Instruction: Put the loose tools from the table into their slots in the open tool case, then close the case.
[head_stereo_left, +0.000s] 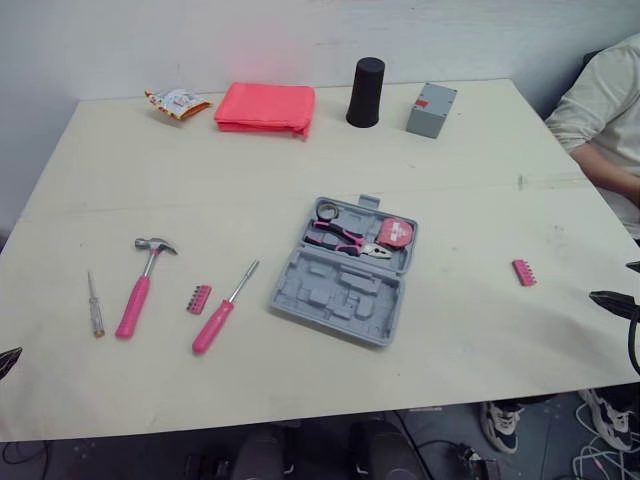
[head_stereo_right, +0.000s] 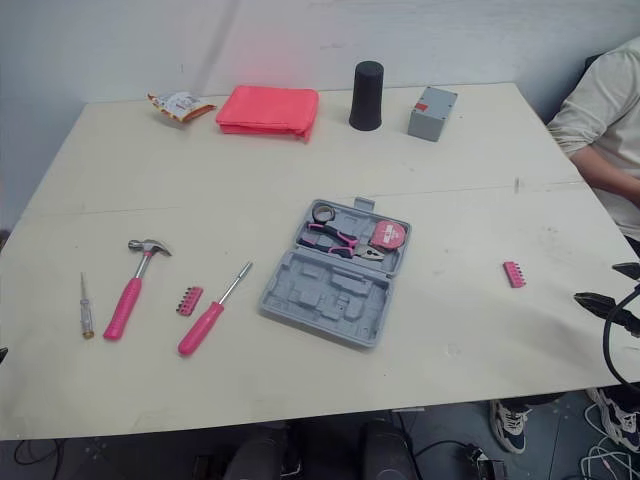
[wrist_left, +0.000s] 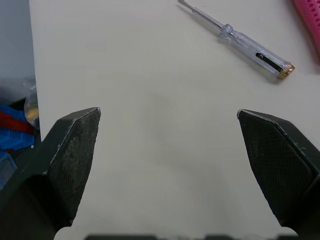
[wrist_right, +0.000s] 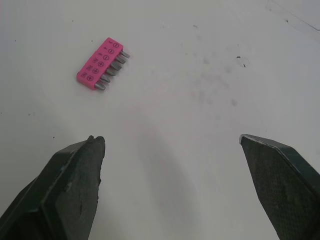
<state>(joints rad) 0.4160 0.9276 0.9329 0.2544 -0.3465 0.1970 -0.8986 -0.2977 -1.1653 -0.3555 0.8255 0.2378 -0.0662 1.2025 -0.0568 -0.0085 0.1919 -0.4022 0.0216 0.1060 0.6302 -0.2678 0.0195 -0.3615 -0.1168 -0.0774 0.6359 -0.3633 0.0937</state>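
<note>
While both arms are hanging low at the near edge of the table, I am holding my right gripper wide open and empty, its two black fingers spread well apart over bare tabletop. The pink bit strip is lying flat near it, to the far left of the fingertips and between them and the tool case, so this arm is plainly the nearer one for that piece. Its long axis is running slantwise, far-left to near-right in the head views. I am judging that the wrist would need turning so the fingers close across the narrow width rather than along the row of bits.

My left gripper is likewise gaping open with nothing in it, sitting at the near left corner. The tester screwdriver is lying near it, to its far right, with its shaft pointing away from me (roughly near-to-far). Further right, the hammer, a second bit strip and the pink screwdriver are lying side by side, all well left of the case.

The case is sitting open mid-table, with pliers and a tape measure already seated in its far half and the near half's slots looking unfilled.
</note>
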